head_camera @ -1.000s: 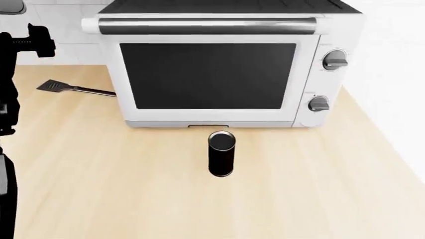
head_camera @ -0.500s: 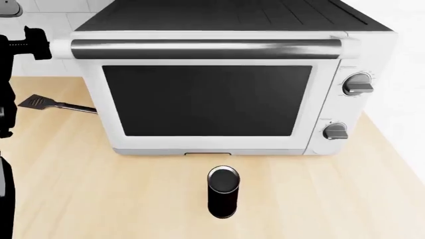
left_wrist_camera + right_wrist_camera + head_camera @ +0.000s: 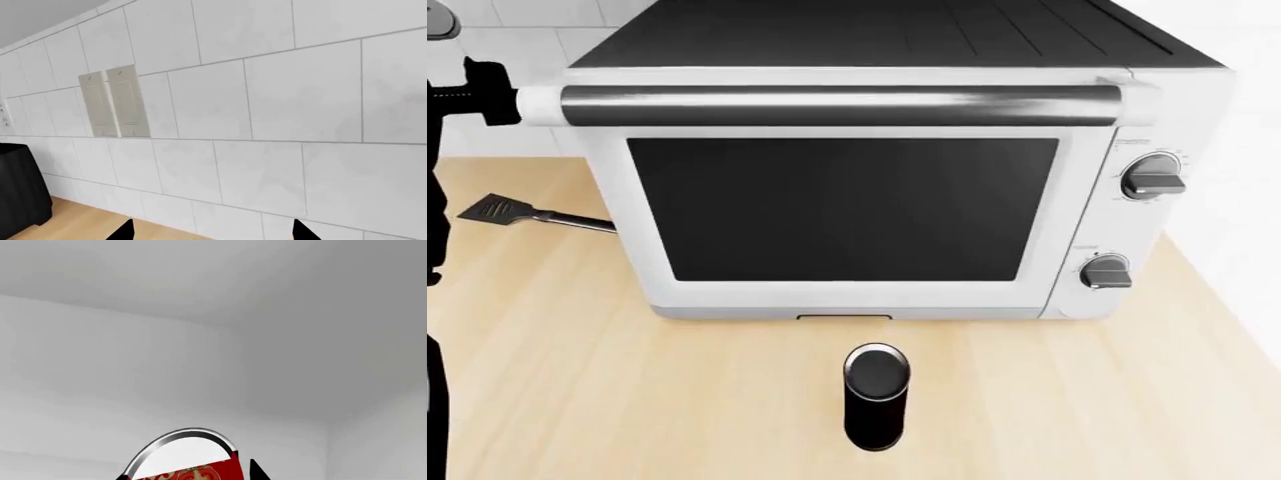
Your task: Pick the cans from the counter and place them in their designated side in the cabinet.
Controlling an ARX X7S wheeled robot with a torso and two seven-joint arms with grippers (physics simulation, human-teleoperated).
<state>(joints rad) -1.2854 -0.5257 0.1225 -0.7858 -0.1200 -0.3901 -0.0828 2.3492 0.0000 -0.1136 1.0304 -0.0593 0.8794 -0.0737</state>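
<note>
Your right gripper clamps the red can; the left gripper gapes empty; the black can stands mid-tabletop before the oven.

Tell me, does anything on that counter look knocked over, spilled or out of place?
Nothing stands out. The dark can stands upright on the counter in front of the toaster oven, and a spatula lies flat beside the oven. No spill or damage shows.

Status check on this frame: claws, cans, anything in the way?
Left claw open, empty. Right claw holds red can. Black can upright on counter, before toaster oven.
</note>
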